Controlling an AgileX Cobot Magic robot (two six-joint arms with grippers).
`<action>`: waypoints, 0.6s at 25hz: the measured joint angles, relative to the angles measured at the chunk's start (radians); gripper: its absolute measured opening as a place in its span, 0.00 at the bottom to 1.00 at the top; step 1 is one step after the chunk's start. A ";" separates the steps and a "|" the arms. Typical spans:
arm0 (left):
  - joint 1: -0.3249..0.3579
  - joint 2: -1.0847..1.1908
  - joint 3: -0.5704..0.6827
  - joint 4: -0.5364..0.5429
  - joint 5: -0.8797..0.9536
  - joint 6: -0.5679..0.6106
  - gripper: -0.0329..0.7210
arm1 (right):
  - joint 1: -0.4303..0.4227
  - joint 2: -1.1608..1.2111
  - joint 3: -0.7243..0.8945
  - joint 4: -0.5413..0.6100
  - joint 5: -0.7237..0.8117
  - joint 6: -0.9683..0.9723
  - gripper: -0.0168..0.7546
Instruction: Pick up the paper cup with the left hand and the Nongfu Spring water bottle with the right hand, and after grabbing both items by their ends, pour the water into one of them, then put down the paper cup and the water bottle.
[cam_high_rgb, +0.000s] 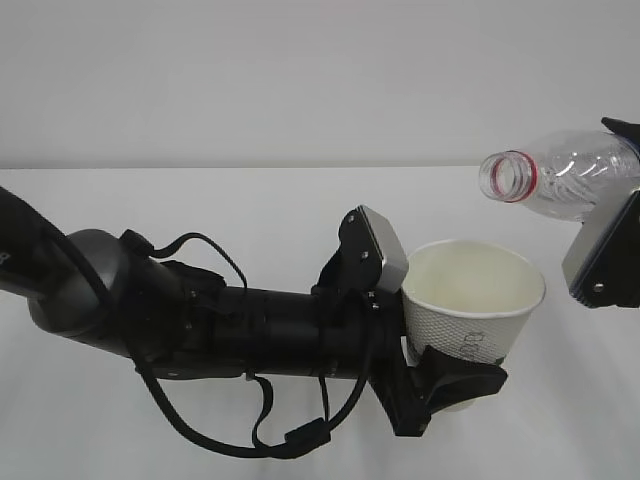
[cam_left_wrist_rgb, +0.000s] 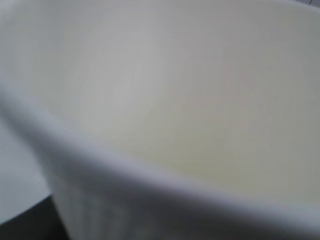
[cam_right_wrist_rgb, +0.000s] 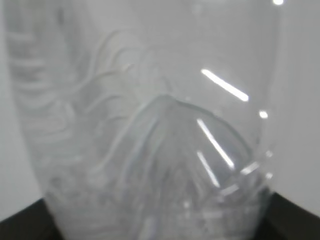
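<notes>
My left gripper is shut on the lower part of the white paper cup and holds it upright above the table. The cup's inside wall and rim fill the left wrist view, hiding most of the fingers. The clear Nongfu Spring water bottle lies nearly level at the upper right. Its open mouth with the red neck ring points left, above the right part of the cup's rim. My right gripper is shut on the bottle's rear end, at the frame edge. The ribbed bottle fills the right wrist view. No water shows in any view.
The white table runs back to a plain white wall. My left arm, with its looping black cables, stretches across the lower left of the exterior view.
</notes>
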 joint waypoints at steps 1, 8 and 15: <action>0.000 0.000 0.000 0.000 0.000 0.000 0.72 | 0.000 0.000 0.000 0.000 0.000 -0.004 0.66; 0.000 0.000 0.000 0.000 0.000 0.000 0.72 | 0.000 0.000 0.000 0.000 -0.002 -0.038 0.66; 0.000 0.000 0.000 0.000 0.000 0.000 0.72 | 0.000 0.000 0.000 0.000 -0.004 -0.077 0.66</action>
